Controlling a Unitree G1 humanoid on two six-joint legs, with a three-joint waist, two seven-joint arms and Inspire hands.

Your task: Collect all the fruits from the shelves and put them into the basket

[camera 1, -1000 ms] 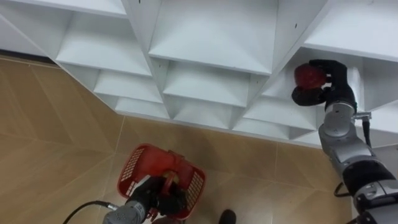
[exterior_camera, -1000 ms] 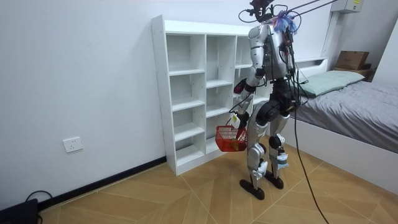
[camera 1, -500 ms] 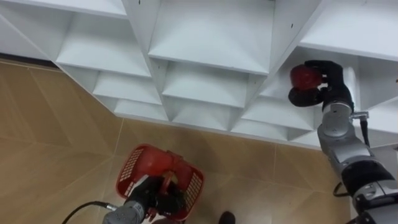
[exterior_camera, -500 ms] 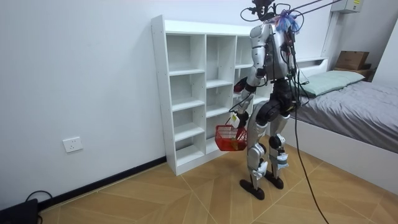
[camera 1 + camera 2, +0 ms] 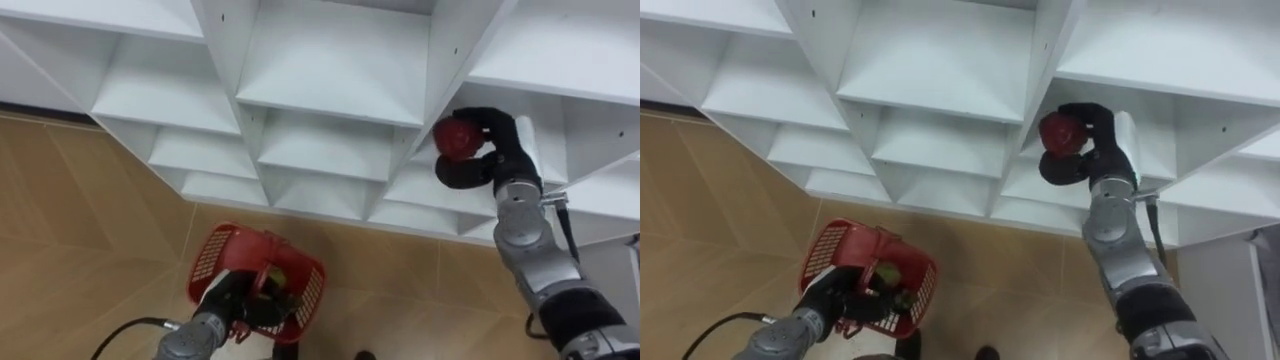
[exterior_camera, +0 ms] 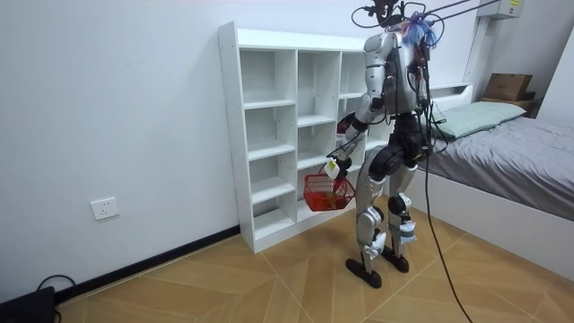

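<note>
Left eye view: right hand [image 5: 495, 150] is raised in front of the closet [image 5: 330, 70], fingers clamped on a red fruit [image 5: 452, 137], just outside a shelf opening. Left hand [image 5: 232, 300] is low, fingers curled round the handle of the red basket [image 5: 205, 262], above the wood floor [image 5: 80, 230].

Room view: the robot stands upright facing the closet, basket at thigh height before the lower shelves. A bed [image 6: 511, 148] is at the room view's right.

Right eye view: a yellow-green item [image 5: 886, 273] lies in the basket.

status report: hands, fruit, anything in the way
Right hand shut on red fruit, at the white shelf front. Left hand shut on red basket handle, above the floor. Nothing between fruit and basket.
</note>
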